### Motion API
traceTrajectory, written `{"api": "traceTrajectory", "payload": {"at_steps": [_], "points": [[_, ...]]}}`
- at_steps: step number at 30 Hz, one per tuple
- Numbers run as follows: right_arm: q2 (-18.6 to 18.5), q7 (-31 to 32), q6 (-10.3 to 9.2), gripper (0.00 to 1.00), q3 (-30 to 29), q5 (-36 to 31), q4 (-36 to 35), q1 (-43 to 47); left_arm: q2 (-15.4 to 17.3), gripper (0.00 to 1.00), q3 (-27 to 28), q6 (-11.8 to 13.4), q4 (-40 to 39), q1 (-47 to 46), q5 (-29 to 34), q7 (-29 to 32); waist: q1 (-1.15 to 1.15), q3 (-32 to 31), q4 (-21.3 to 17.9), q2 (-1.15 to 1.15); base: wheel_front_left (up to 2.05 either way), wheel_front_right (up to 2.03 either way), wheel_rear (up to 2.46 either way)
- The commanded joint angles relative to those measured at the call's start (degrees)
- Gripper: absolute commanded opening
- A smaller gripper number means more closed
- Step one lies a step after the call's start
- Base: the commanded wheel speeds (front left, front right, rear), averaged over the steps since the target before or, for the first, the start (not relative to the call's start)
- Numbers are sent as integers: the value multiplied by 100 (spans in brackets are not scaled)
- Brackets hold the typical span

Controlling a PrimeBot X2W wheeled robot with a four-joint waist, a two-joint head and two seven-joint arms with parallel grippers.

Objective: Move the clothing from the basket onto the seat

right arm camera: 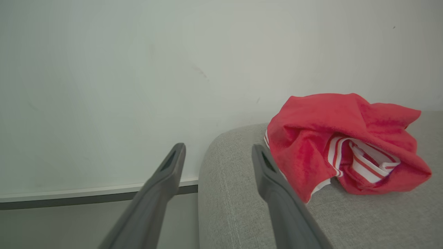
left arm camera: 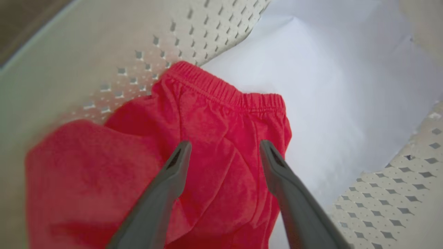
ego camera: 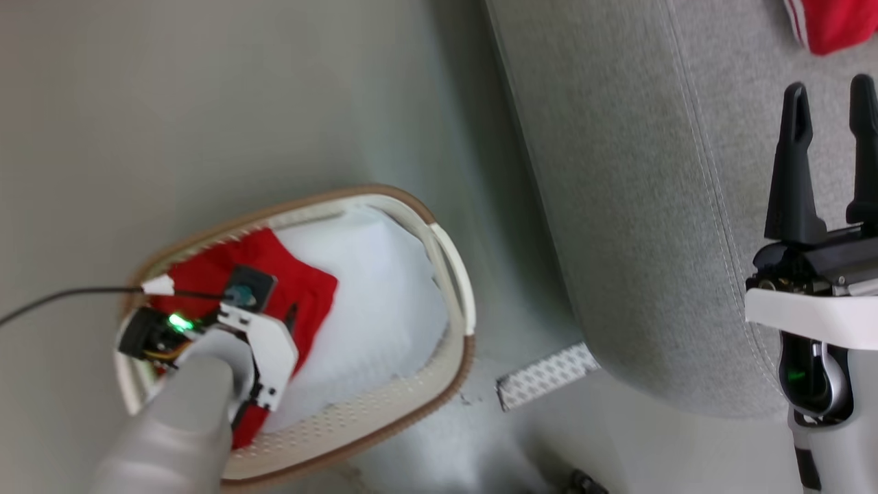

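Red clothing [ego camera: 302,288] [left arm camera: 207,138] with an elastic waistband lies in the cream basket [ego camera: 453,274] [left arm camera: 145,45], over a white lining. My left gripper [left arm camera: 223,147] reaches down into the basket, open, its fingers spread just above the red fabric with nothing between them. In the head view its wrist [ego camera: 260,343] covers part of the garment. Another red garment with white stripes [right arm camera: 346,145] [ego camera: 830,24] lies crumpled on the grey seat [ego camera: 651,206] [right arm camera: 242,214]. My right gripper [ego camera: 830,92] [right arm camera: 218,150] hovers open over the seat's edge, beside that garment.
The basket stands on the pale floor left of the seat. A strip of patterned tape [ego camera: 545,376] lies on the floor by the seat's corner. A thin black cable [ego camera: 68,295] runs to the left wrist. A plain wall [right arm camera: 138,69] stands behind the seat.
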Motion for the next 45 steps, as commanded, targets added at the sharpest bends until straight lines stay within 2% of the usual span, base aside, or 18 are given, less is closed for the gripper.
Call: {"api": "traceTrajectory", "payload": {"at_steps": [1,8,12,17,18,19,20,26,33,39,45], "points": [[63,-17,-13,100,-12,31,-58,-133,120,100,-34,34,48,-137,53,40,-1,394,-301,0,0,0,0],[173,-16,-13,100,39,74,-37,-253,359,100,-468,173,141,-366,466,507,-1,756,-500,0,0,0,0],[210,-17,-13,100,72,83,2,-293,433,100,-729,378,163,-453,709,878,-1,839,-549,0,0,0,0],[232,-16,-13,100,82,88,68,-296,441,100,-913,330,185,-357,772,1205,-1,828,-569,0,0,0,0],[235,-16,-13,100,81,87,83,-291,439,82,-921,331,184,-349,750,1192,-1,816,-571,0,0,0,0],[236,-17,-13,100,75,89,98,-286,433,29,-913,322,184,-335,712,1182,-1,804,-572,0,0,0,0],[238,-17,-13,100,71,91,116,-283,428,0,-896,316,184,-318,671,1143,-1,784,-576,0,0,0,0],[241,-16,-13,100,-72,-20,161,-190,262,0,-801,382,172,-207,472,720,-1,429,-464,0,0,0,0],[77,-17,-13,100,-210,-185,184,-5,-107,0,-712,232,170,-32,192,228,-1,-308,-119,0,0,0,0],[-219,-17,-13,100,-381,-263,292,361,-464,0,-677,30,164,255,-84,-242,-1,-1271,356,0,0,0,0],[-519,-17,-13,100,-447,-349,404,794,-644,0,-629,-127,-26,697,-486,-571,-1,-2264,797,0,0,0,0]]}}
